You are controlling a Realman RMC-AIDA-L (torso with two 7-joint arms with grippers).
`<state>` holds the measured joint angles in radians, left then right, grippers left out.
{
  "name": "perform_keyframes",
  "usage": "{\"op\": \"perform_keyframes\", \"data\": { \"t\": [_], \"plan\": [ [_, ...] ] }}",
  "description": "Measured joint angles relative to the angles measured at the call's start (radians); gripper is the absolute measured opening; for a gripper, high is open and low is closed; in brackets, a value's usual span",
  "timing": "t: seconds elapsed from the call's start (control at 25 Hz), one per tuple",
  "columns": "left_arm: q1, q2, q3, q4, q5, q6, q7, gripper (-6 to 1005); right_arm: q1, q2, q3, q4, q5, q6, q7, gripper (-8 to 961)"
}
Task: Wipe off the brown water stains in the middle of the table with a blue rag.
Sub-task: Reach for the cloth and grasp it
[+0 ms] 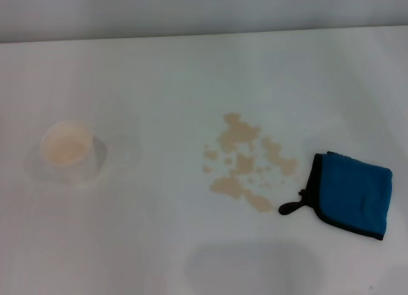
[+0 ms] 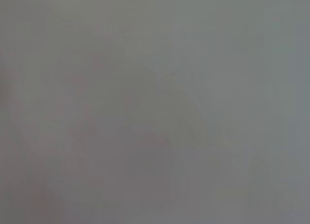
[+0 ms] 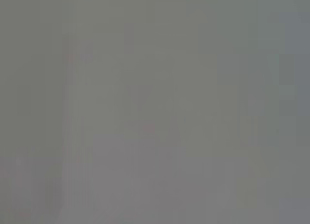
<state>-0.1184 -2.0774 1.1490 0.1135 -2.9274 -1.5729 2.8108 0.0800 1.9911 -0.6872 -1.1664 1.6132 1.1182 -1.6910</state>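
Stains (image 1: 245, 162) sat in the middle of the white desk (image 1: 159, 72) on the head view, a scatter of tan-brown blotches still wet-looking and unwiped. The blue rag (image 1: 352, 194) lay flat just to the right of them, close but not touching, its black loop tab (image 1: 291, 208) pointing toward the spill. A white paper cup (image 1: 66, 150) stood well apart on the left side. I saw neither arm in that view, so nothing was near the rag yet.

On the left wrist view I got only a flat grey field, with no fingers and no object to make out. The right wrist view was the same blank grey. I could not tell how far either set of fingers was open, or whether they held anything.

My worry from here: reaching for the rag half blind, I could pinch only the top fold or the tab and drag it bunched, which would smear the blotches wider instead of lifting them. A sweep carried too far left might also knock the cup
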Motion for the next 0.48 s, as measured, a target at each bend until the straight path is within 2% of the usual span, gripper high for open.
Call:
{"op": "perform_keyframes", "data": {
  "t": [0.12, 0.32, 0.48],
  "plan": [
    [-0.011, 0.0, -0.018, 0.001, 0.0, 0.013, 0.0, 882, -0.005, 0.0, -0.001, -0.044, -0.063, 0.006, 0.06, 476],
    [-0.031, 0.001, -0.022, 0.001, 0.001, 0.026, 0.001, 882, 0.015, 0.0, -0.001, -0.171, -0.277, 0.069, 0.232, 474],
    [-0.046, 0.002, -0.043, 0.002, 0.0, 0.039, 0.001, 882, 0.07, -0.005, -0.002, -0.294, -0.486, 0.165, 0.422, 472]
  ]
}}
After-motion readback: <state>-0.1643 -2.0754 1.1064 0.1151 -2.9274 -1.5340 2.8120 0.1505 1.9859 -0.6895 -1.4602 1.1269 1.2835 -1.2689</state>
